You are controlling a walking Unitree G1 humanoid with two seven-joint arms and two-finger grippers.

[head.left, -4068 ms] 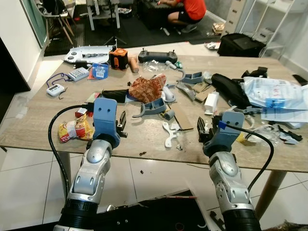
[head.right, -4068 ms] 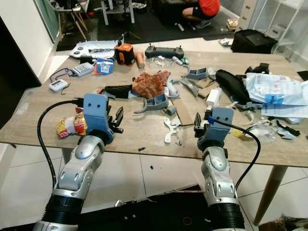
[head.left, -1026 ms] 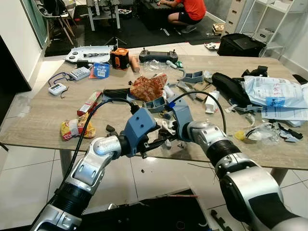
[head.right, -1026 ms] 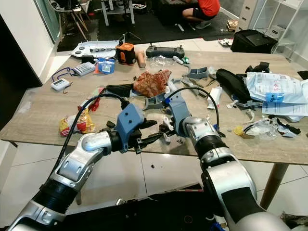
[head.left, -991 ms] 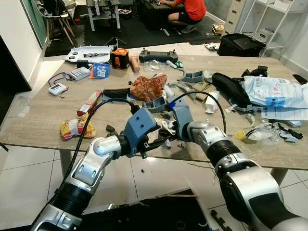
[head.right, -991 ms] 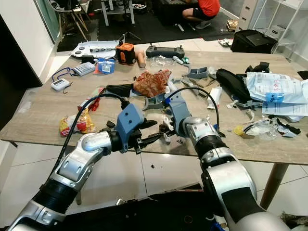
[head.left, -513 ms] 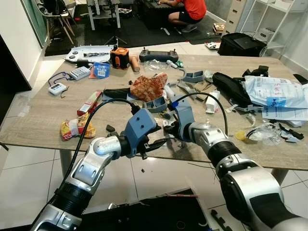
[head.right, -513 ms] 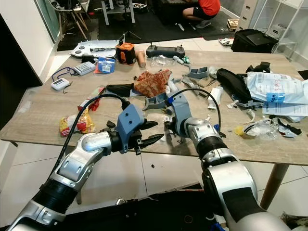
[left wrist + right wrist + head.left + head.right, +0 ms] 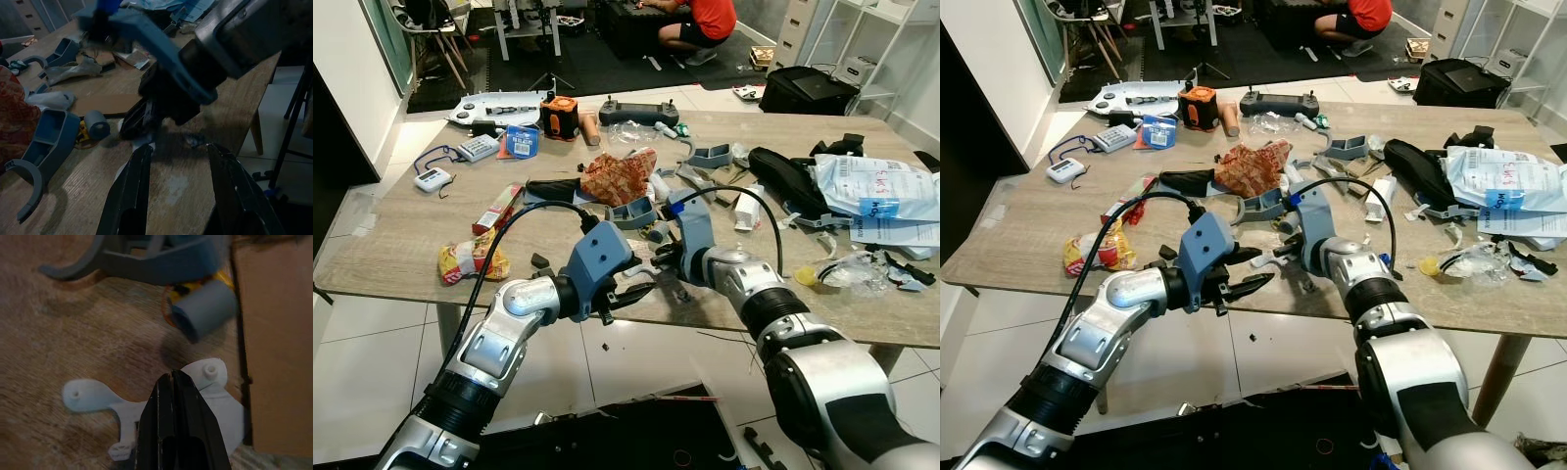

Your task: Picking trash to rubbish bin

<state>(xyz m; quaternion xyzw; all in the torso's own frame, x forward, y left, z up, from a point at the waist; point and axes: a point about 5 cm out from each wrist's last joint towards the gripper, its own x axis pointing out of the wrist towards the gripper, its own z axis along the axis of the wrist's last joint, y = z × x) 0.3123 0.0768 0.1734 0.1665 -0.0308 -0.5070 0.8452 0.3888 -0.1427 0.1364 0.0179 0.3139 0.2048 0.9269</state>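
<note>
A flat white plastic piece lies near the front edge of the wooden table. My right gripper points down at it, fingers pressed together on its edge. My left gripper hovers just in front of it, open, with its two fingers spread towards the piece and nothing between them. A yellow-red snack wrapper lies at the front left. A crumpled red wrapper sits mid-table.
Blue-grey plastic parts, a grey cylinder and a cardboard sheet crowd the piece. A black bag, white plastic bags and a controller lie beyond. A person crouches on the floor behind.
Since four seconds ago both arms have swung inward over the table's front middle. In the last second the right gripper has edged slightly rightward at the white piece; the left gripper has held still, open.
</note>
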